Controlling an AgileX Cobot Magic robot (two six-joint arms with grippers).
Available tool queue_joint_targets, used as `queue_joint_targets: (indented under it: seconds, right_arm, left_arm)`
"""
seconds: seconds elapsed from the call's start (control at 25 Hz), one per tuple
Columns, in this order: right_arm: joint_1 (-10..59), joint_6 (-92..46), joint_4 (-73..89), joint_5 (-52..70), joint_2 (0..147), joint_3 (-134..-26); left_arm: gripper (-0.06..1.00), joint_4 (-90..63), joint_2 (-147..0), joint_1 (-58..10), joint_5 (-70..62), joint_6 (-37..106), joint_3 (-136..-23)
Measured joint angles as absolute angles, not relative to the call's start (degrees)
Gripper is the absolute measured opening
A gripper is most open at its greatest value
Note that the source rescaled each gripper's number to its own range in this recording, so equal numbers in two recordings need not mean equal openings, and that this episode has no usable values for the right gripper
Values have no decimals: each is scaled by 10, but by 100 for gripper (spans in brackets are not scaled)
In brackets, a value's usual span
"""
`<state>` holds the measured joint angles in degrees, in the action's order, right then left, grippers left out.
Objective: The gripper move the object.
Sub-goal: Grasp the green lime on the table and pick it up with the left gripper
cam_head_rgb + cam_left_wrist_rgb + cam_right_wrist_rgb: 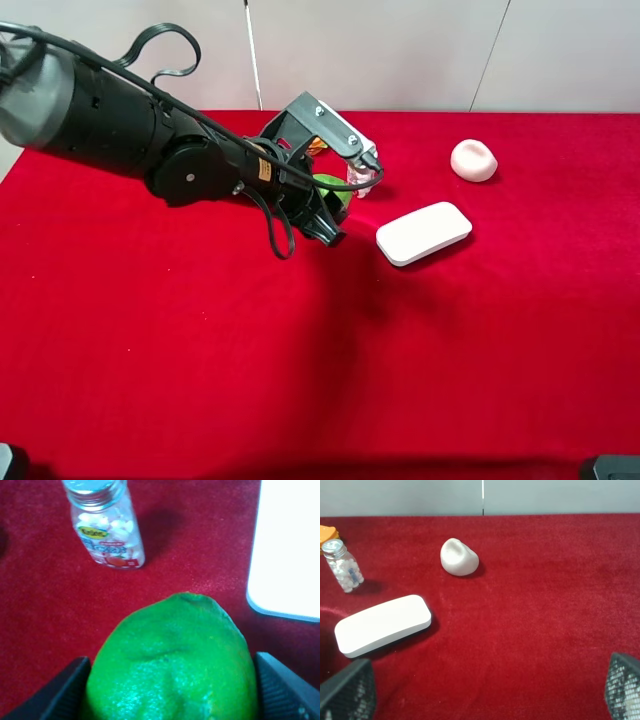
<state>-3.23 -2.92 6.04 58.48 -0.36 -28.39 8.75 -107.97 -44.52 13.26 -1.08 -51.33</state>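
My left end effector (pixel 172 696) is clamped on the green lime (pixel 170 645), near the pill bottle (pixel 106 527) and white block (pixel 290 545) on the red table (pixel 300 380); my right end effector (pixel 486 687) stands apart

Your exterior high view looks down from well above onto the red cloth (pixel 200 350), wide enough to take in much of the left arm (pixel 100 120). Your left wrist view sits very close, facing out along the left gripper (pixel 172 690), so the lime (pixel 170 650) fills the lower middle of the frame. Your right wrist view stands well back, facing across the cloth toward the grey wall (pixel 545 495). All three views share the white block (pixel 424 232) and the small bottle (pixel 107 530). The pale lump (pixel 473 160) appears only in the exterior and right wrist views.
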Motion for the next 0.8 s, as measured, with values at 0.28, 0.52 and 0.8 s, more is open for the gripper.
queue_joint_targets:
  seconds: [0.28, 0.52, 0.8]
  right_arm:
    - [-32, -29, 60, 585, -4, -284]
    - [-32, -29, 60, 585, -4, -284]
    - [-32, -29, 60, 584, -4, -284]
  left_arm:
    - [0, 87, -1118, -445, 132, -11, -514]
    - [0, 87, -1146, -445, 135, -11, -514]
    - [0, 87, -1149, -445, 139, -11, -514]
